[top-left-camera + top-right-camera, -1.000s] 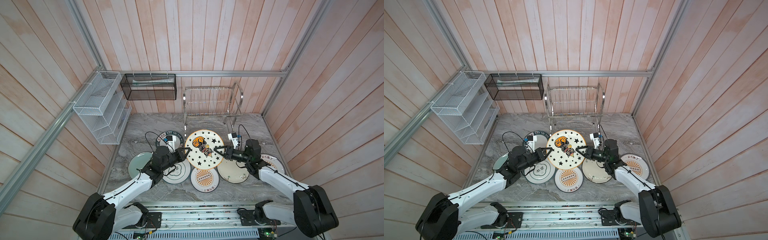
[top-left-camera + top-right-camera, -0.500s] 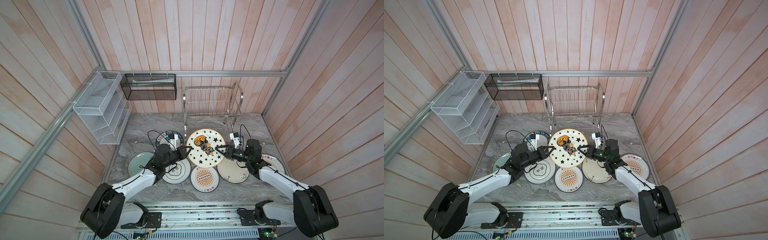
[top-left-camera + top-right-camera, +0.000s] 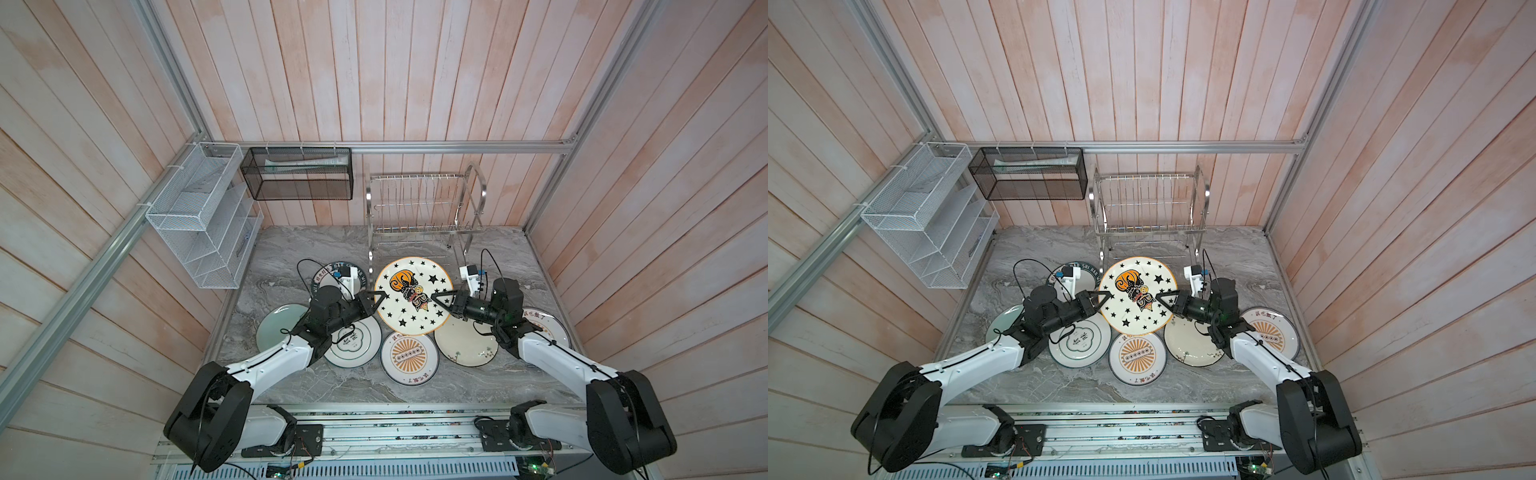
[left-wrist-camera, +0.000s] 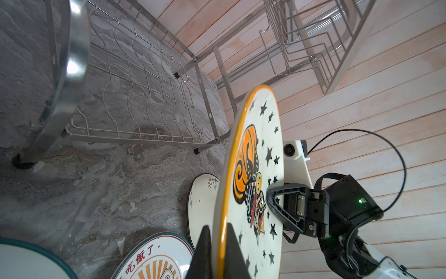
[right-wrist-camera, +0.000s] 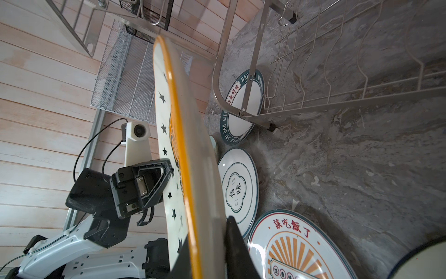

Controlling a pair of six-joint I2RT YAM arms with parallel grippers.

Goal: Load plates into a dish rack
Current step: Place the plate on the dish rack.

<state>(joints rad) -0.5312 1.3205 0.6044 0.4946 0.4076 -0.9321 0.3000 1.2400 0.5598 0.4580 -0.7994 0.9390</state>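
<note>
Right fingers (image 3: pixel 443 297) closed onto starred plate (image 3: pixel 409 318); seemingly gripping now.

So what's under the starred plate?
Marble tabletop; the centre sunburst plate and cream floral plate peek out under the near rim of the starred plate. Directly below is covered in both top views.

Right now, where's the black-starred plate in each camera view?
Top views: black-starred plate at centre, in front of the dish rack.
Left wrist: plate close up, nearly edge-on; rack behind it.
Right wrist: plate close up, nearly edge-on; rack behind it.
Shared landmark: the dish rack.
</note>
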